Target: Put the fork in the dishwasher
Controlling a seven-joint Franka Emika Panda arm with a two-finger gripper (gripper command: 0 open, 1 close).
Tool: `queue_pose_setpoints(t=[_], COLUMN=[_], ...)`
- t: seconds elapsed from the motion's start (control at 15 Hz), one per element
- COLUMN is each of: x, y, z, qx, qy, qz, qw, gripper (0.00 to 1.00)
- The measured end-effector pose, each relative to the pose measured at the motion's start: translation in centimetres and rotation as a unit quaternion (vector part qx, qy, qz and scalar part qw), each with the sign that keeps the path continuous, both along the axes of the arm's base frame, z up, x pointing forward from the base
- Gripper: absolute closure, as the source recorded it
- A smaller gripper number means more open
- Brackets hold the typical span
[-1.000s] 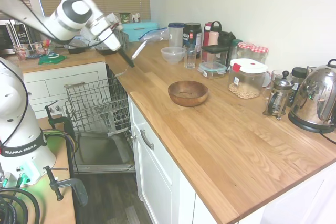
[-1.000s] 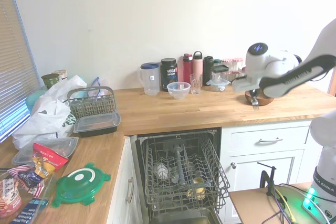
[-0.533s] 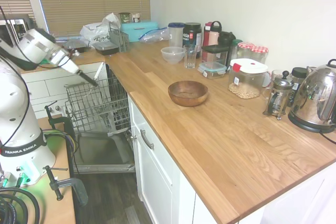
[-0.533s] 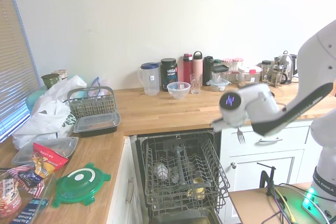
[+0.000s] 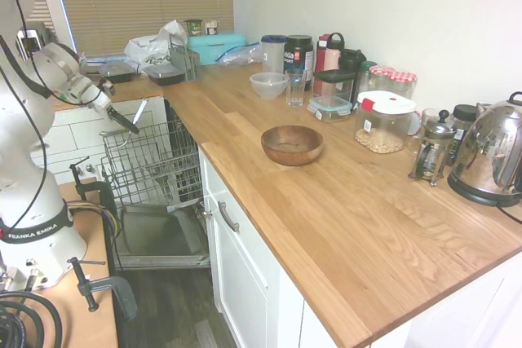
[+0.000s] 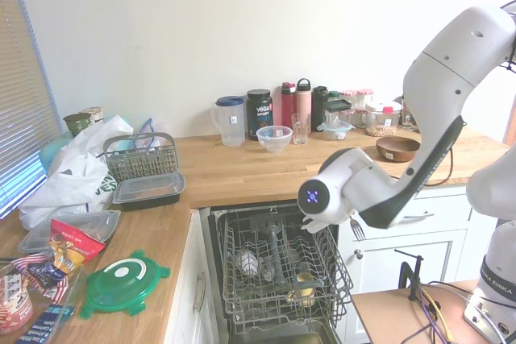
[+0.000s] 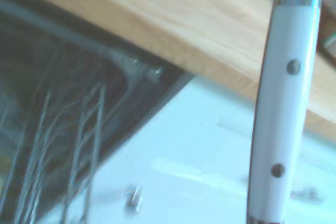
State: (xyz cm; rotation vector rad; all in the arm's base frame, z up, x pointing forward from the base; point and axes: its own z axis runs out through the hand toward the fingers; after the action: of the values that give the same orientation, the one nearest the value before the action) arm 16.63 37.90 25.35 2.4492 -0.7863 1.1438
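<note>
A white robot arm's gripper (image 5: 122,120) pinches the fork (image 5: 139,112) and holds it in the air above the dishwasher (image 5: 151,165) and its pulled-out wire rack. To the right, a wooden bowl (image 5: 292,144) sits near the counter's (image 5: 359,226) front edge.

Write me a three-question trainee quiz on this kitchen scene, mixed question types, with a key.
1. True or false: the end effector holds the fork.
2. The wooden bowl sits: A) in the dishwasher rack; B) on the counter; C) on the floor.
3. Fill in: the dishwasher door is ____.

Key: 1 true; 2 B; 3 open.
</note>
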Motion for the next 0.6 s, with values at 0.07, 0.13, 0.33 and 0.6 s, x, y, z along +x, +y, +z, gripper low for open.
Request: queue_pose_setpoints(t=[0.07, 0.13, 0.33, 0.6], x=[-0.2, -0.6, -2.1, -1.4], y=[0.3, 0.8, 4.2, 10.7], z=[-0.9, -1.9, -5.8, -12.6], qx=[-0.013, -0.024, -0.044, -0.055], qy=[0.010, 0.014, 0.014, 0.009], qz=[0.009, 0.017, 0.040, 0.053], qw=[0.9998, 0.9995, 0.9981, 0.9970], gripper=[1.00, 1.00, 1.00, 1.00])
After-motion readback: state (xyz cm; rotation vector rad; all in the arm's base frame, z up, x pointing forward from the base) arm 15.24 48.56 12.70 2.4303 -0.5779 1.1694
